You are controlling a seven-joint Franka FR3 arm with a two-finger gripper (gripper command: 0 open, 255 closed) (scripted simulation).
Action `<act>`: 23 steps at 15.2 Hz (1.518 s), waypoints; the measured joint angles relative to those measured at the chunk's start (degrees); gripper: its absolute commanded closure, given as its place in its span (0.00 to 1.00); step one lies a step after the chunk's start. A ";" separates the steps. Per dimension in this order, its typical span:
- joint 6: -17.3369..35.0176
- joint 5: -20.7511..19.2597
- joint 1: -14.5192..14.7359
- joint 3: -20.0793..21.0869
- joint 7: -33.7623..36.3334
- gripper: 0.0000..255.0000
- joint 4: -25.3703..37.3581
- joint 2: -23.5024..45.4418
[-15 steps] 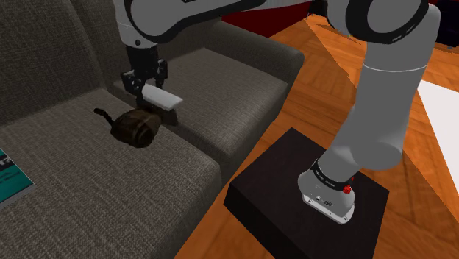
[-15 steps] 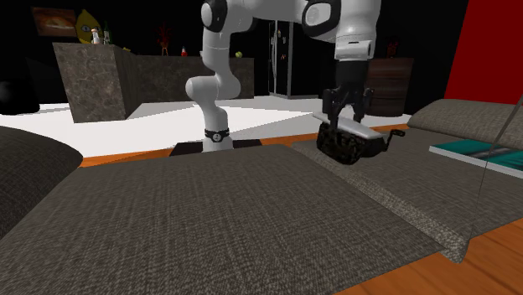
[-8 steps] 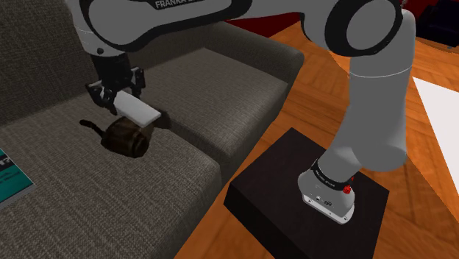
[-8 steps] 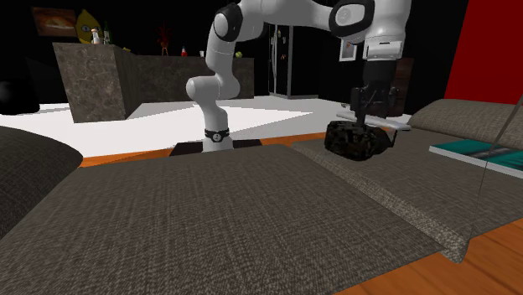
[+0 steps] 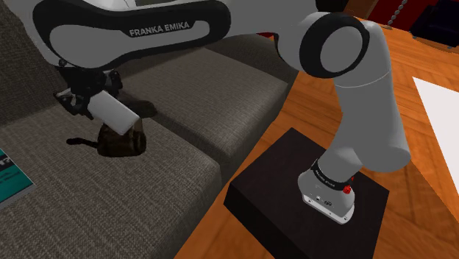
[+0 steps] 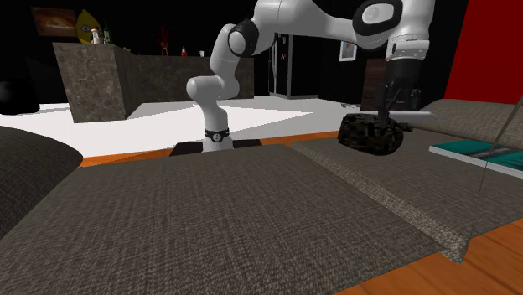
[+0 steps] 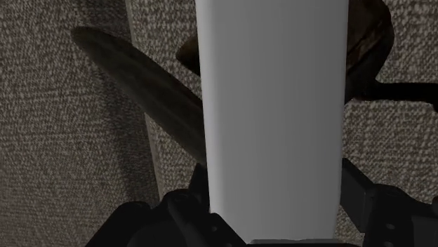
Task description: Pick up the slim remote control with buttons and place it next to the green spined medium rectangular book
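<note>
Just above the dark barrel-shaped object (image 5: 121,140), the gripper (image 5: 87,99) is clamping the remote control (image 7: 274,119) by one end, black fingers pressing on its two long edges. The free end is slanting down toward the barrel object (contact with it: cannot tell).

Progress, my judgement:
- Pick-up is looking done; the remote is hanging in the air, off the cushion.
- Transfer is looking under way, still short of the halfway mark.
- Remaining: carrying it away from the barrel object to the book (image 5: 11,176), lowering it alongside, letting go.

Materials and shapes, working outward from the barrel object:
- Remote: showing as a plain pale grey slab, long, flat and smooth; no buttons are appearing on the face turned to the wrist camera.
- Barrel object: dark brown, rounded, faintly banded, with a thin dark stub sticking out on its book side.
- Sofa seat (image 5: 110,206): lying under the barrel object, coarse grey-brown weave, a seam running just beside it.
- Book: resting flat on the same seat, well apart from the barrel object; thin rectangle, teal-green cover, pale edge.
- Stand (image 5: 279,213): sitting on the far side of the barrel object from the book, a matte black box on a glossy orange wooden floor (image 5: 198,239).
</note>
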 measured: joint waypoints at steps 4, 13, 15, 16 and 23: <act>0.66 -9.99 -4.10 7.44 2.17 1.00 0.53 3.64; 1.50 -34.08 -18.29 31.67 11.75 1.00 -5.39 11.98; -0.29 -40.18 -19.80 37.21 13.27 1.00 -4.35 15.49; -1.97 -42.62 -20.15 39.97 13.75 1.00 -3.10 17.44; -10.39 -46.95 -22.23 53.88 15.52 0.00 0.54 25.74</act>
